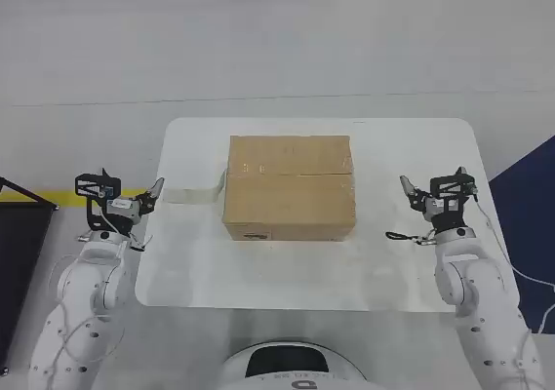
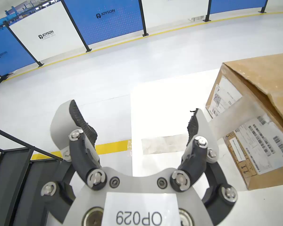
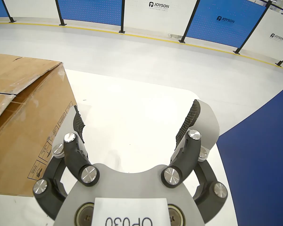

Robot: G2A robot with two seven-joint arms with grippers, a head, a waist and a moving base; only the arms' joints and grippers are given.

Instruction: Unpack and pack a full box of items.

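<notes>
Box (image 1: 290, 187) is plain brown cardboard, sitting mid-way across the table (image 1: 257, 278), a bit toward the far edge. Top flaps are folded shut with a seam across, though they gap slightly at both ends. A clear tape strip (image 2: 228, 111) trails off its left side onto the table. Left wrist cam shows shipping labels (image 2: 261, 139) on that side, which the top cam misses. Right wrist cam gets the printed handling symbols (image 3: 47, 151). Left gripper (image 1: 153, 191) hangs at the left edge, right gripper (image 1: 409, 190) near the right edge, both jaws wide, empty.
</notes>
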